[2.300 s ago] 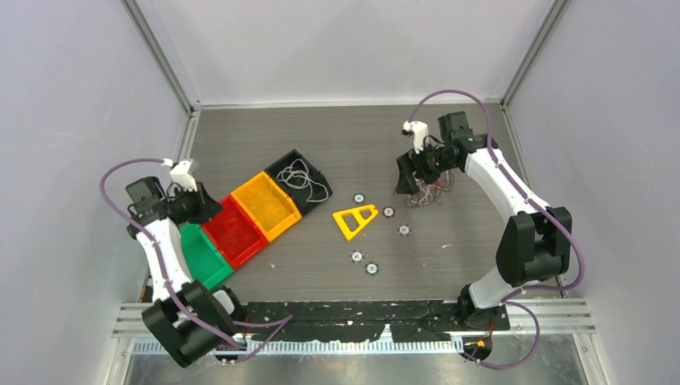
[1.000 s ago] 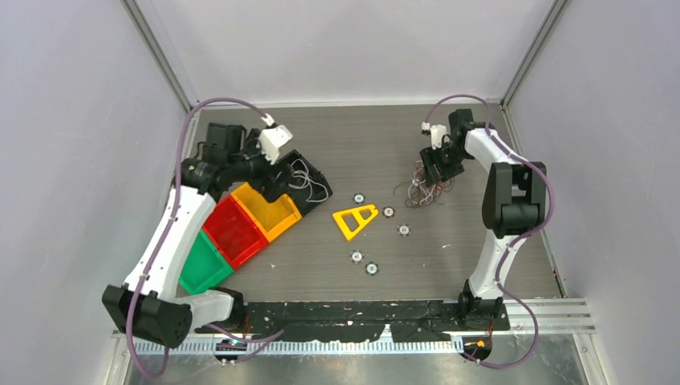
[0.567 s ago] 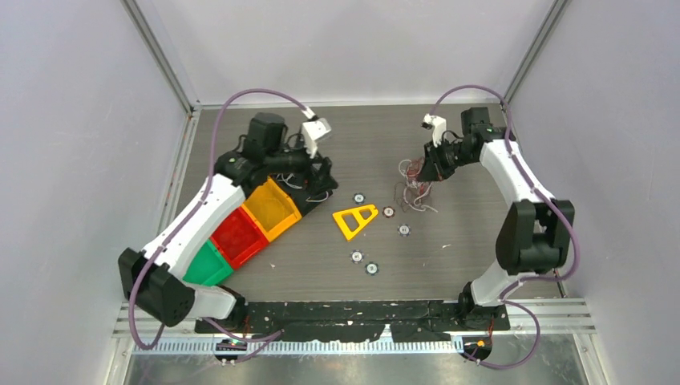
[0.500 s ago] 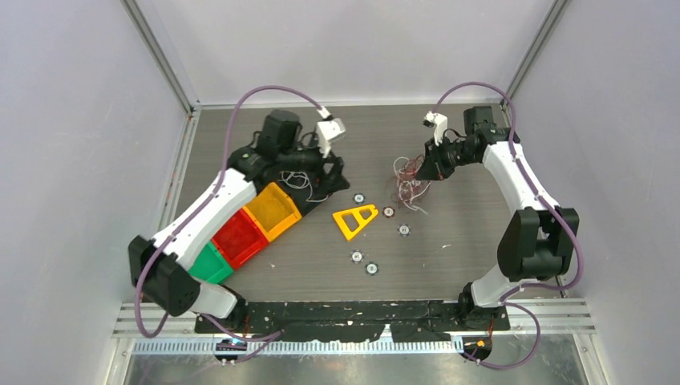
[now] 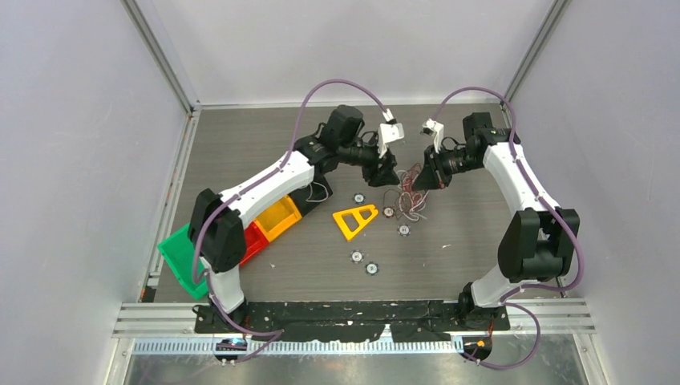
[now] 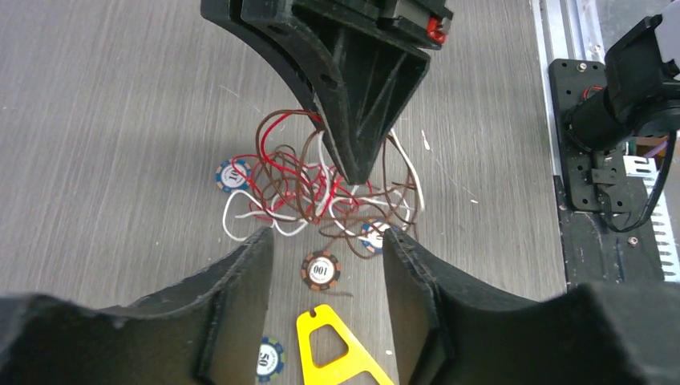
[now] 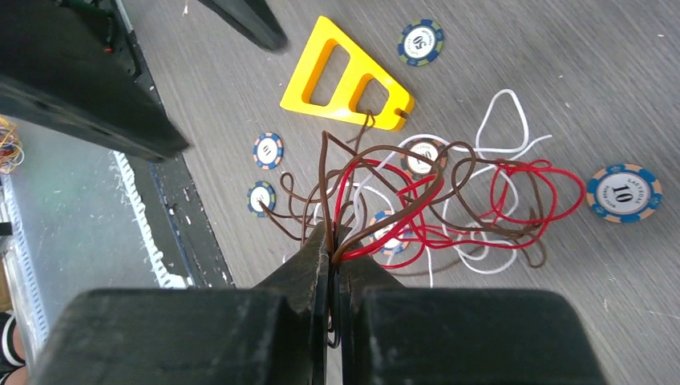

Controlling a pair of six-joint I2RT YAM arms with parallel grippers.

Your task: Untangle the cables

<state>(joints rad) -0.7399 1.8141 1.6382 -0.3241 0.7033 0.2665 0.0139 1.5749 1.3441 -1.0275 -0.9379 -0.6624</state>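
The cables [image 5: 406, 191] are a loose tangle of thin red, brown and white wires in the middle of the table. My right gripper [image 5: 423, 182] is shut on a few brown and red strands at its tips [image 7: 332, 241], and the rest of the tangle [image 7: 465, 204] hangs down onto the table. My left gripper [image 5: 388, 176] hovers just left of the tangle, facing the right one. Its jaws [image 6: 325, 241] stand open with nothing between them, short of the cables [image 6: 321, 188]. The right gripper's black tip [image 6: 357, 160] points down into the wires.
A yellow triangular piece [image 5: 355, 220] and several poker chips [image 5: 358, 197] lie around and under the tangle. Orange [image 5: 279, 215], red and green [image 5: 180, 255] bins sit at the left, partly behind the left arm. Thin white wire [image 5: 320, 191] shows by the black bin.
The left arm swung from the bins to the tangle while its jaws opened. The right gripper shut on the wires and carried them left, toward the chips. The green bin has shifted left.
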